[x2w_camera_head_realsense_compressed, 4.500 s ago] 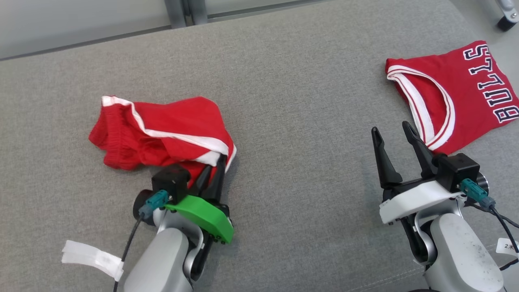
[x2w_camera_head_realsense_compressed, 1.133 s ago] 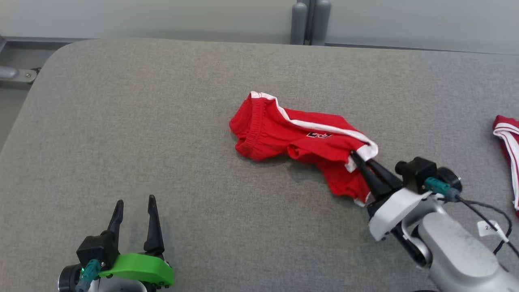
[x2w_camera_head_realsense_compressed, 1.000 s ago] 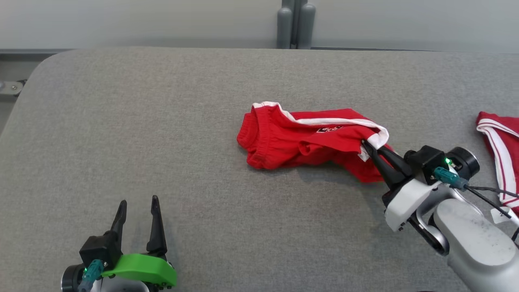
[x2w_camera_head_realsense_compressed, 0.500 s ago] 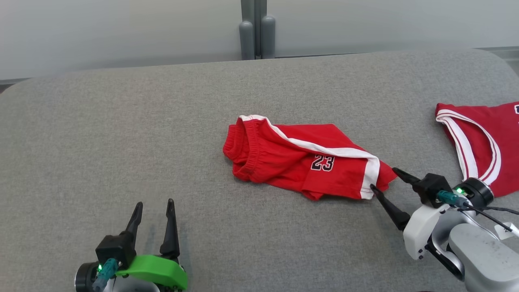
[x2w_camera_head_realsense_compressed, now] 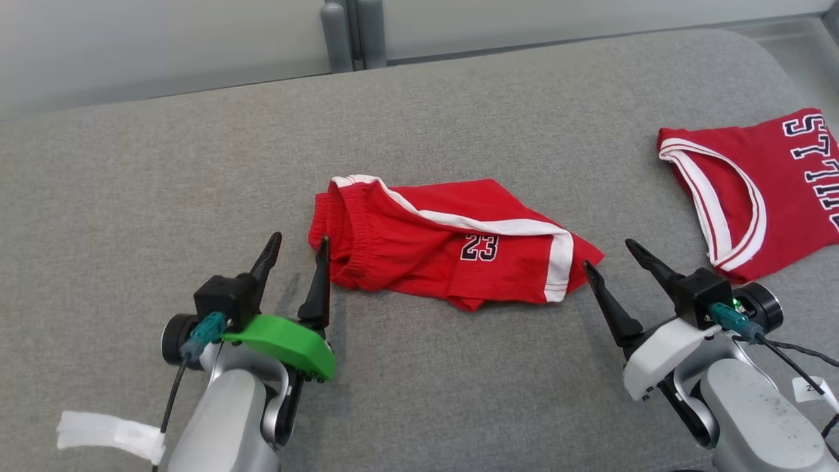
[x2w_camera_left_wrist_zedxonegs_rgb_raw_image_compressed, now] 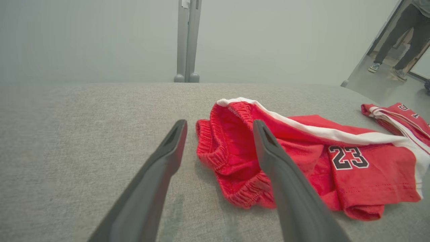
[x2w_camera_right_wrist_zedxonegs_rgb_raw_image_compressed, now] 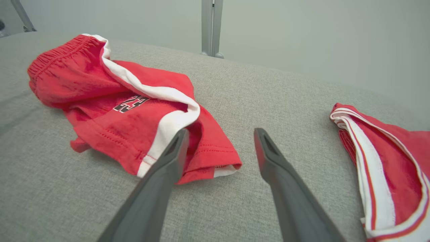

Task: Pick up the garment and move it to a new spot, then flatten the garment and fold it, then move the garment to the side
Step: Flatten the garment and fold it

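Head view: red basketball shorts (x2w_camera_head_realsense_compressed: 452,246) marked "23" lie crumpled mid-tabletop (x2w_camera_head_realsense_compressed: 164,177), waistband to the robot's left, leg hem to its right. The left gripper (x2w_camera_head_realsense_compressed: 299,239) is spread wide and empty, with one finger just beside the shorts' waistband. The right gripper (x2w_camera_head_realsense_compressed: 607,254) is also spread wide and holds nothing, its tips just beside the hem corner. A red jersey (x2w_camera_head_realsense_compressed: 767,190) lies well apart from the shorts, on the hem side.

Left wrist view: the left gripper (x2w_camera_left_wrist_zedxonegs_rgb_raw_image_compressed: 220,122) is agape and low over the tabletop, and the bunched elastic waistband (x2w_camera_left_wrist_zedxonegs_rgb_raw_image_compressed: 215,148) sits between and just beyond its fingers. Whether they touch cannot be told. A person's legs (x2w_camera_left_wrist_zedxonegs_rgb_raw_image_compressed: 399,37) stand far off, past the jersey.

Right wrist view: the right gripper (x2w_camera_right_wrist_zedxonegs_rgb_raw_image_compressed: 220,131) is parted with nothing between its fingers. The white-trimmed leg hem (x2w_camera_right_wrist_zedxonegs_rgb_raw_image_compressed: 201,161) lies right at one fingertip, and the jersey (x2w_camera_right_wrist_zedxonegs_rgb_raw_image_compressed: 396,161) is off to the other side.

Judgement: the shorts look placed, so flattening is likely the step in hand. To do it well, the left gripper should pinch the waistband edge and the right the hem corner, each taking both layers. They should then pull apart evenly and low along the tabletop so the folded-under leg opens out. The right arm should keep clear of the jersey, and the fabric should not be lifted high or it will re-bunch.
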`<state>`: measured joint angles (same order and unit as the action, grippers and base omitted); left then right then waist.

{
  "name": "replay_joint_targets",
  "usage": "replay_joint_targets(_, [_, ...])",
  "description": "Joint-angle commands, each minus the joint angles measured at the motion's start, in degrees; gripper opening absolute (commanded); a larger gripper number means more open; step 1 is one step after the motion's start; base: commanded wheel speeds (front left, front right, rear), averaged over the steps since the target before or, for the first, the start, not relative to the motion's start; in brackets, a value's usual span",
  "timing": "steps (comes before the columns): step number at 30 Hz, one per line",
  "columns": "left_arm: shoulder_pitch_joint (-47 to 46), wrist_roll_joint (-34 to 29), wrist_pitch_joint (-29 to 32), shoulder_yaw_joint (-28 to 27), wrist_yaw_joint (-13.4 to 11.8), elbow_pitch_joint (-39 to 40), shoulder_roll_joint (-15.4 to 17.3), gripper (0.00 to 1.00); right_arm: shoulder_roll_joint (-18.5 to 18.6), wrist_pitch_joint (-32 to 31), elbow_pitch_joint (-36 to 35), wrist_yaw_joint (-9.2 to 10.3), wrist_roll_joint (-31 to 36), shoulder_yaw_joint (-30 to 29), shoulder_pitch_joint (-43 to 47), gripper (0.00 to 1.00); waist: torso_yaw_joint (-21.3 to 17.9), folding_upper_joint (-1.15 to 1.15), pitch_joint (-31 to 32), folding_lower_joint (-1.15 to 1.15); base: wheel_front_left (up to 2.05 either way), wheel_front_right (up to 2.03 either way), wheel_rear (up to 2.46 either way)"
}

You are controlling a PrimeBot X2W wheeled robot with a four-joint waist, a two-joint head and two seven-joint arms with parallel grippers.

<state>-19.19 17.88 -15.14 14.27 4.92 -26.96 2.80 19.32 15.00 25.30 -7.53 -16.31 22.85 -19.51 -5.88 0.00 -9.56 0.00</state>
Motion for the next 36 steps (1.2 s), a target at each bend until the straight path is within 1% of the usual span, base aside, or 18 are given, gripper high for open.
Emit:
replay_joint_targets(1, [-2.79,1.46,0.04,0.94,0.6,-2.66,0.24,1.0,-0.48,0.19,-0.47,0.09,0.65,-0.4,0.66,1.0,-2.71,0.0,-2.59,0.0,0.0,0.0,0.0])
replay_joint_targets(7, [-12.08,10.15,0.04,4.51,1.9,-14.54,0.25,1.0,-2.15,0.2,-1.29,0.09,1.52,-1.25,0.38,1.0,-5.22,0.0,-4.84,0.0,0.0,0.0,0.0])
replay_joint_targets(10, [-15.73,12.43,0.04,5.44,2.19,-18.42,0.26,1.0,-2.69,0.2,-1.58,0.09,1.66,-1.59,0.11,1.0,-5.89,0.0,-5.84,0.0,0.0,0.0,0.0])
replay_joint_targets(12, [-17.69,12.76,0.04,6.36,2.39,-20.94,0.26,1.0,-3.06,0.21,-1.76,0.09,1.85,-1.69,0.0,1.0,-6.19,0.0,-6.35,0.0,0.0,0.0,0.0])
replay_joint_targets(17, [-20.83,14.4,0.04,7.95,2.58,-24.19,0.26,1.0,-3.85,0.21,-1.94,0.09,1.76,-2.12,-0.19,1.0,-6.55,0.0,-7.02,0.0,0.0,0.0,0.0])
replay_joint_targets(18, [-21.11,14.62,0.04,8.14,2.61,-24.12,0.26,0.89,-3.98,0.21,-2.02,0.09,1.67,-2.26,-0.24,1.0,-6.52,0.0,-7.08,0.0,0.0,0.0,0.0])
replay_joint_targets(19, [-21.27,14.91,0.03,8.38,2.62,-23.7,0.26,0.36,-4.11,0.21,-2.13,0.09,1.55,-2.42,-0.29,1.0,-6.47,0.0,-7.14,0.0,0.0,0.0,0.0])
replay_joint_targets(20, [-21.34,14.85,0.04,8.66,2.63,-23.14,0.26,0.0,-4.17,0.21,-2.19,0.09,1.47,-2.59,-0.33,1.0,-6.34,0.0,-7.17,0.0,0.0,0.0,0.0])
replay_joint_targets(23, [-20.83,13.16,0.04,7.97,2.64,-20.37,0.37,0.0,-4.36,0.21,-2.43,0.09,1.29,-3.44,0.01,1.0,-5.35,0.0,-6.89,0.0,0.0,0.0,0.0])
replay_joint_targets(28, [-20.68,9.6,0.03,7.44,2.61,-13.9,1.51,0.0,-4.39,0.21,-2.17,0.09,1.13,-5.01,1.27,1.0,-2.14,0.0,-5.09,0.0,0.0,0.0,0.0])
replay_joint_targets(31, [-20.58,8.33,0.04,9.47,2.62,-9.03,2.68,0.0,-4.86,0.21,-1.99,0.09,1.16,-5.28,1.66,1.0,-0.04,0.0,-3.51,0.0,0.0,0.0,0.0])
replay_joint_targets(36, [-15.22,10.36,0.04,13.74,2.6,-1.18,5.93,0.0,-5.8,0.19,-1.66,0.09,0.98,-6.11,3.03,1.0,3.84,0.0,-1.06,0.0,0.0,0.0,0.0])
